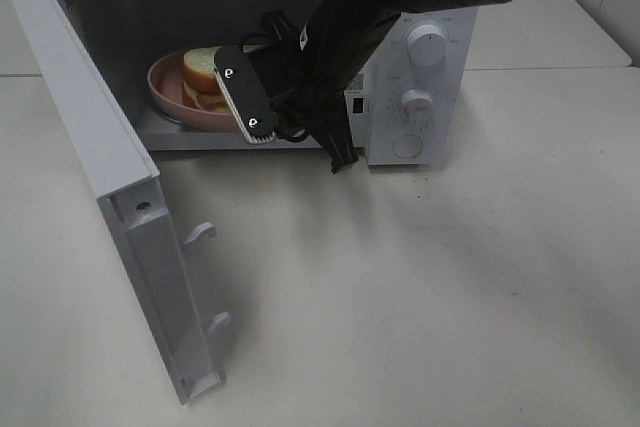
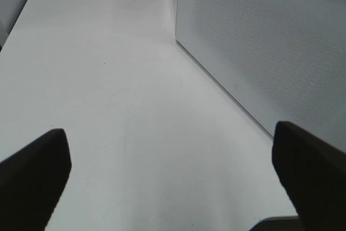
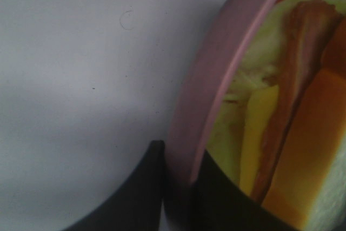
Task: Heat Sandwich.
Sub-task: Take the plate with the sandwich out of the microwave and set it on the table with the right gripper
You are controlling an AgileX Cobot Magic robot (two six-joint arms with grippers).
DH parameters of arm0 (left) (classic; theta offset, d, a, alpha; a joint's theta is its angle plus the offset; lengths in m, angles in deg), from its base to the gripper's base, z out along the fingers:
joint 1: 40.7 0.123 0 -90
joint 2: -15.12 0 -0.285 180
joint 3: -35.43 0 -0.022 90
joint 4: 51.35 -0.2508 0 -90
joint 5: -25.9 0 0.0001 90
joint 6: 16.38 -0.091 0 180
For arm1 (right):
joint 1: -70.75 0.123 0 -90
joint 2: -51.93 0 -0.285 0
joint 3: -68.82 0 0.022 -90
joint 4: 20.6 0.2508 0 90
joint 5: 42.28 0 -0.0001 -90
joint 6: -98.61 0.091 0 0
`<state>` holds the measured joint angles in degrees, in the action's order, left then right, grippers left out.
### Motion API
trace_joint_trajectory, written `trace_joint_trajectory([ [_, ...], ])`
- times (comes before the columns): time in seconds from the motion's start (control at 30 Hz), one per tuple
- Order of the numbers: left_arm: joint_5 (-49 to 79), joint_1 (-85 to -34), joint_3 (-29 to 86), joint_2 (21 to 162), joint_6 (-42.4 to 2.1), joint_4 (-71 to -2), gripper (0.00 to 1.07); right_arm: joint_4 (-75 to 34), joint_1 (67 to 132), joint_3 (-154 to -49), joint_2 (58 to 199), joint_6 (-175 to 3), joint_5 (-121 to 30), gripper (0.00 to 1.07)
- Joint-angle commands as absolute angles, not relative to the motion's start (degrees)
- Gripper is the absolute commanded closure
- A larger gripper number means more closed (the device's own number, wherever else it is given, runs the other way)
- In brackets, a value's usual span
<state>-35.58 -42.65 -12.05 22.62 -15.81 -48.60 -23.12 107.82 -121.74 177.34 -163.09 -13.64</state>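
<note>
The sandwich (image 1: 200,71) lies on the round pink plate (image 1: 163,87) inside the open microwave (image 1: 440,137). My right gripper (image 1: 238,97) reaches into the cavity from the right and is shut on the plate's near rim. In the right wrist view its two dark fingers (image 3: 135,193) pinch the pink plate rim (image 3: 216,79), with the sandwich (image 3: 286,133) and its yellow and orange filling just beyond. My left gripper (image 2: 170,152) is open over bare table with nothing between its fingers. The exterior high view does not show the left arm.
The microwave door (image 1: 120,197) swings wide open to the left, its edge reaching toward the table's front. Two knobs (image 1: 428,45) sit on the right control panel. A white perforated microwave panel (image 2: 270,41) stands beside my left gripper. White table (image 1: 450,287) spreads in front.
</note>
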Motion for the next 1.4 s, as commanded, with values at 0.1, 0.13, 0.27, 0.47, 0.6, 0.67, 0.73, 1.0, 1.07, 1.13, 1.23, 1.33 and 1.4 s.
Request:
trace_joint_trajectory([
  [0.1,-35.41,-42.65,-12.17,21.70,-15.29,-48.31,0.10,-23.58,108.22,-119.10,174.02,-164.81,-15.24,1.07],
  [0.13,-35.41,-42.65,-12.17,21.70,-15.29,-48.31,0.10,-23.58,108.22,-118.53,173.50,-164.92,-15.47,1.07],
  [0.27,-35.41,-42.65,-12.17,21.70,-15.29,-48.31,0.10,-23.58,108.90,-115.89,171.38,-166.01,-16.16,1.07],
  [0.47,-35.41,-42.65,-12.17,21.70,-15.29,-48.31,0.10,-23.87,110.22,-110.51,167.14,-167.62,-17.65,1.07],
  [0.6,-35.41,-42.65,-12.17,21.70,-15.29,-48.31,0.10,-24.10,110.22,-107.13,164.34,-168.53,-18.56,1.07],
  [0.67,-35.41,-42.65,-12.17,21.70,-15.29,-48.31,0.10,-24.10,110.22,-105.41,162.90,-169.11,-18.96,1.07],
  [0.73,-35.41,-42.65,-12.17,21.70,-15.29,-48.31,0.10,-24.27,110.22,-103.63,161.13,-170.14,-18.96,1.07],
  [1.0,-35.41,-42.65,-12.17,21.70,-15.29,-48.31,0.10,-25.42,110.22,-95.50,153.51,-172.66,-19.60,1.07],
  [1.07,-35.41,-42.65,-12.17,21.70,-15.29,-48.31,0.10,-25.82,110.22,-94.75,152.71,-172.66,-19.82,1.07],
  [1.13,-35.41,-42.65,-12.17,21.70,-15.29,-48.31,0.10,-27.54,110.22,-91.94,150.13,-172.60,-20.34,1.07],
  [1.23,-35.41,-42.65,-12.17,21.70,-15.29,-48.31,0.10,-27.94,110.22,-90.57,148.24,-172.37,-20.51,1.07],
  [1.33,-35.41,-42.65,-12.17,21.70,-15.29,-48.31,0.10,-27.99,110.22,-88.68,146.00,-172.08,-20.51,1.07],
  [1.4,-35.41,-42.65,-12.17,21.70,-15.29,-48.31,0.10,-27.99,110.22,-87.36,144.46,-171.91,-20.51,1.07],
])
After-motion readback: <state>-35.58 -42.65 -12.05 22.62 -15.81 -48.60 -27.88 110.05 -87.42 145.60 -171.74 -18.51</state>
